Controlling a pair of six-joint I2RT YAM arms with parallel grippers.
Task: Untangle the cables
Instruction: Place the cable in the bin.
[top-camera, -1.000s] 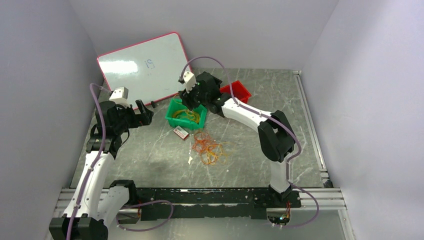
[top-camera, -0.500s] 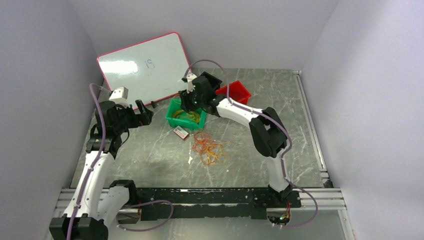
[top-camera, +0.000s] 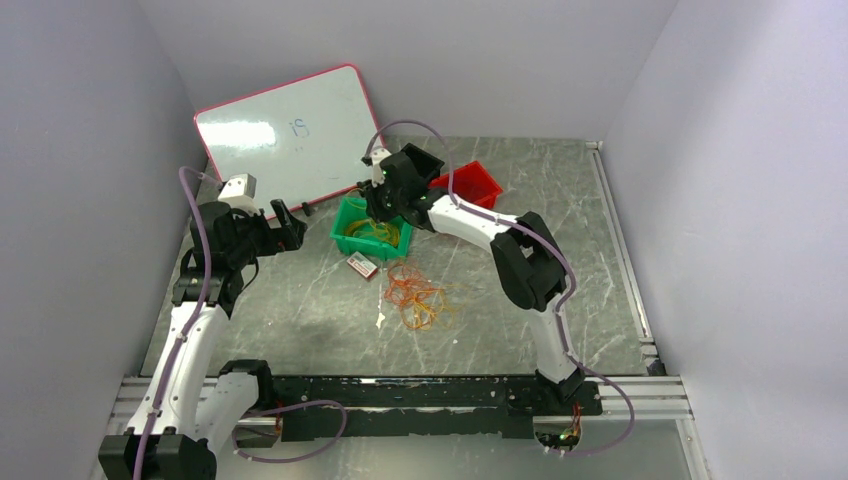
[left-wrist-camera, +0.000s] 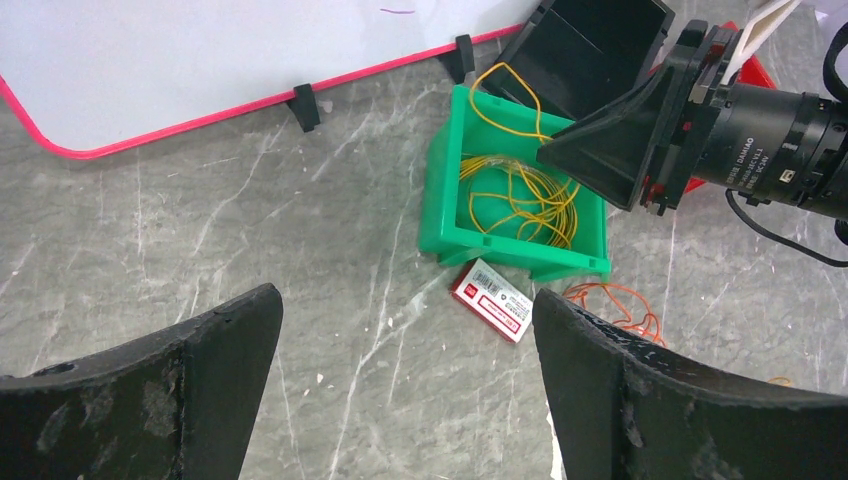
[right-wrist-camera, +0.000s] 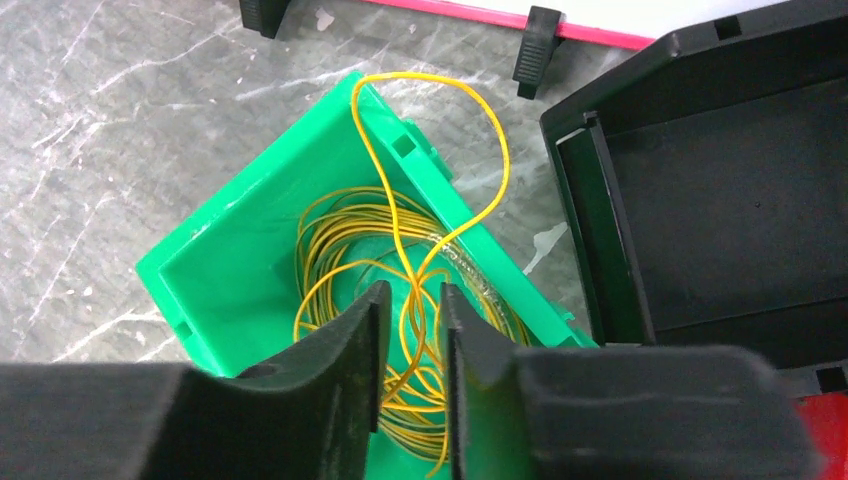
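The cables (top-camera: 415, 298) lie in two groups on your grey, marble-veined table (top-camera: 300, 320). The orange and red heap (top-camera: 425, 310) is a flat tangle of hair-thin loops on the bare surface. Its long axis runs from 10 to 4 o'clock in the top view. The yellow coil (left-wrist-camera: 520, 205) lies in the green bin (right-wrist-camera: 215, 250), at 11 o'clock of that heap. It is an oval bundle with its long axis roughly 9 to 3 o'clock in the left wrist view. One loose loop rises from it and arches over the far rim toward 12 o'clock.

Your right gripper (right-wrist-camera: 412, 295) hangs over the green bin. The right wrist view shows its matte black fingers (right-wrist-camera: 350, 350). They stand a narrow gap apart, with a yellow strand running through the gap, which is wider than the strand. The top view shows those fingers too, and it alone shows the whole heap. The left wrist view catches just an orange edge of the heap. Your left gripper (left-wrist-camera: 407, 310) is spread wide and holds nothing, at 9 o'clock of the green bin in the top view.

The bins are glossy moulded plastic. A black bin (right-wrist-camera: 700, 200) sits just beside the green one, and a red bin (top-camera: 480, 182) lies beyond it at 2 o'clock. A small red-and-white labelled card (left-wrist-camera: 492, 298) lies just beside the green bin at 6 o'clock. A pink-rimmed whiteboard (top-camera: 285, 125) leans at 10 o'clock.
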